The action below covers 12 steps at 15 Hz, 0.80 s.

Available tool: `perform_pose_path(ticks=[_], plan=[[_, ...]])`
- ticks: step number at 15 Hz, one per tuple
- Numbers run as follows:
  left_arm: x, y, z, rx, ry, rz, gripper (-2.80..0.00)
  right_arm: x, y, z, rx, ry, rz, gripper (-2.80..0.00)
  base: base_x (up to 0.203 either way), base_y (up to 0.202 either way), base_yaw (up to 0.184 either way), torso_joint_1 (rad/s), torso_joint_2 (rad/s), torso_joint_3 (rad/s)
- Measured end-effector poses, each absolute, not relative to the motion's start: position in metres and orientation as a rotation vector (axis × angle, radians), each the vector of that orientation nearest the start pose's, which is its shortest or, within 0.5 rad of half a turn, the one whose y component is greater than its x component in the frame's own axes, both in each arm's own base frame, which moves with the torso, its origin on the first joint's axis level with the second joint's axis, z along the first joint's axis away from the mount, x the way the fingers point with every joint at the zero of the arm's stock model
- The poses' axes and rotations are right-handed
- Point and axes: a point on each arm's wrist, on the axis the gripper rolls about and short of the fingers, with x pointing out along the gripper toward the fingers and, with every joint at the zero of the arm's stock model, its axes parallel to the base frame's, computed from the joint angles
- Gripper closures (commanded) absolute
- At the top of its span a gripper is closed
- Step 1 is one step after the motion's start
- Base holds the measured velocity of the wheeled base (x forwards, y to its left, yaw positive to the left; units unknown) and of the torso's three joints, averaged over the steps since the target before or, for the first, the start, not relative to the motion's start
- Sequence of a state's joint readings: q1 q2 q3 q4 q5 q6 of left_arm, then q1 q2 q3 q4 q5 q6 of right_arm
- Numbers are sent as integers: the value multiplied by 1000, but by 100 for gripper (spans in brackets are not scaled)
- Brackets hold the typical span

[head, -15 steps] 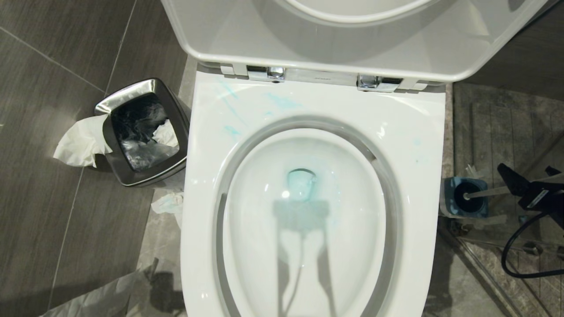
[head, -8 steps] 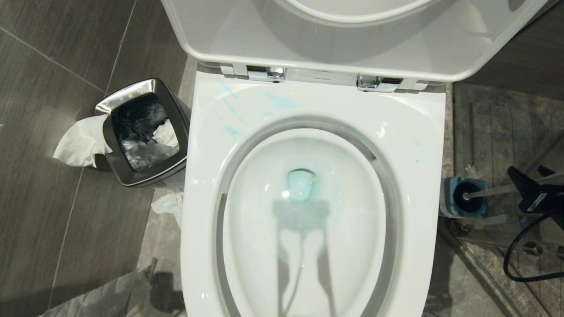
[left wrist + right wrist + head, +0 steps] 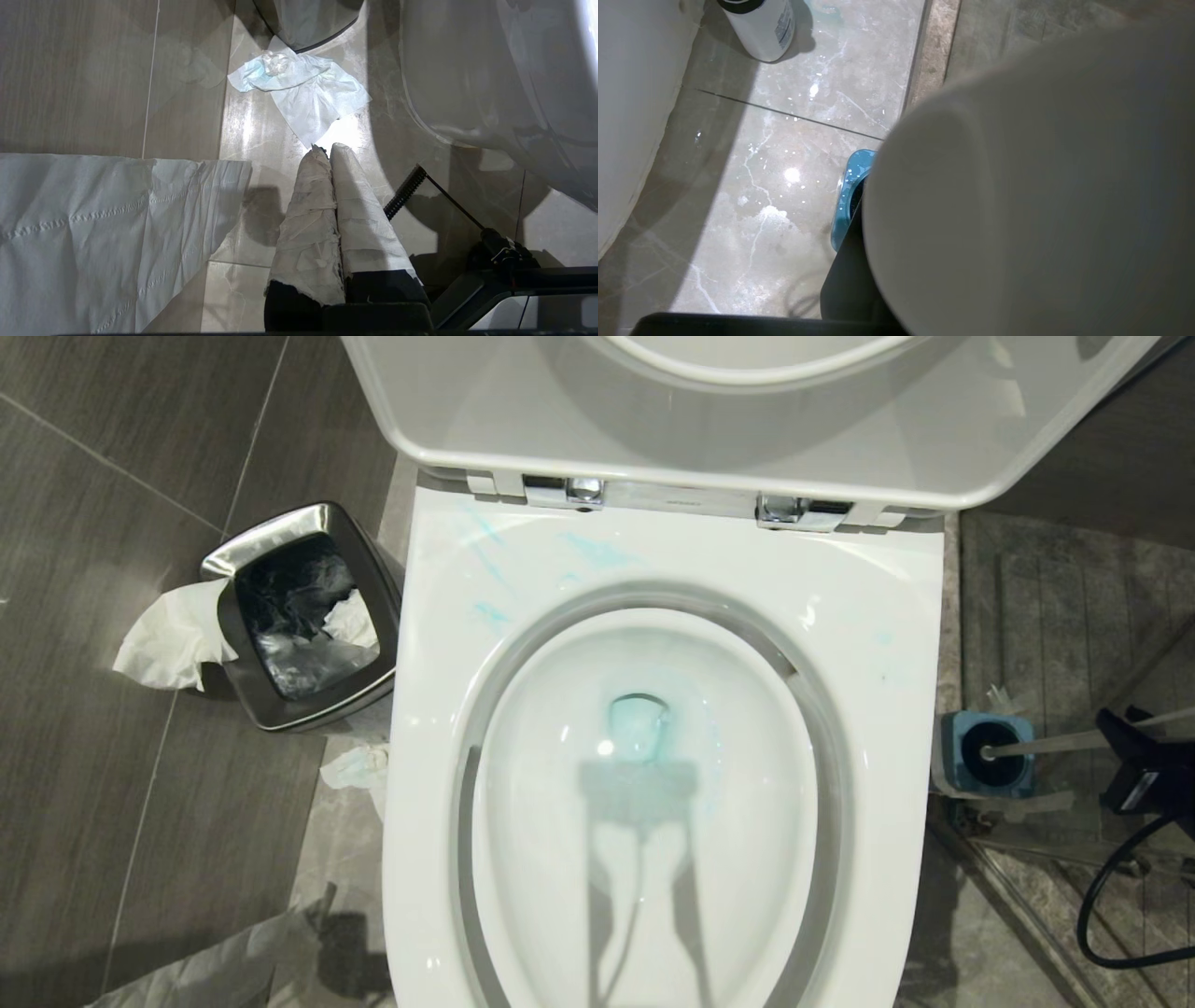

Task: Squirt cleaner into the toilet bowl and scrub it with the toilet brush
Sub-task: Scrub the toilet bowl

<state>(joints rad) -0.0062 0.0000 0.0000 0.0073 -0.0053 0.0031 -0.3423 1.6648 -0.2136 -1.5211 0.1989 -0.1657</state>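
Note:
The white toilet bowl (image 3: 878, 616) fills the middle of the head view, seat and lid raised. Turquoise cleaner (image 3: 597, 553) smears the back of the rim and tints the water (image 3: 639, 728). To the bowl's right, the toilet brush (image 3: 1050, 743) sits in its blue-topped holder (image 3: 962, 761), its pale handle leaning away to the right. My right gripper (image 3: 1117, 728) is shut on that handle at the view's edge. In the right wrist view the handle (image 3: 1017, 186) looms large beside a dark finger (image 3: 845, 275) and the holder (image 3: 852, 196). My left gripper (image 3: 325, 148), its fingers wrapped in white, is shut and empty above the floor.
A steel bin (image 3: 280, 523) stands left of the bowl with tissue (image 3: 173, 635) hanging over its side. Crumpled tissue (image 3: 359, 770) lies on the floor beside the bowl's base. A white labelled bottle (image 3: 759, 28) stands on the tiles. A black cable (image 3: 1097, 915) loops at the right.
My right gripper's fingers have closed in on the brush handle from wide open, and the gripper has shifted to the right along it. The left arm has not moved.

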Motion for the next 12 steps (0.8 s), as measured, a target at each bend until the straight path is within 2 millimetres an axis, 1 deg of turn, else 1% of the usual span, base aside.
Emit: perform_pose_path(ticks=[5,12], plan=[[-23,0,75,3,8,-12,0,208,-72,147,-162,-81,-160,0,0,0,0,0,0,0],[-23,0,75,3,8,-12,0,184,-66,166,-171,-168,-181,0,0,0,0,0,0,0]])
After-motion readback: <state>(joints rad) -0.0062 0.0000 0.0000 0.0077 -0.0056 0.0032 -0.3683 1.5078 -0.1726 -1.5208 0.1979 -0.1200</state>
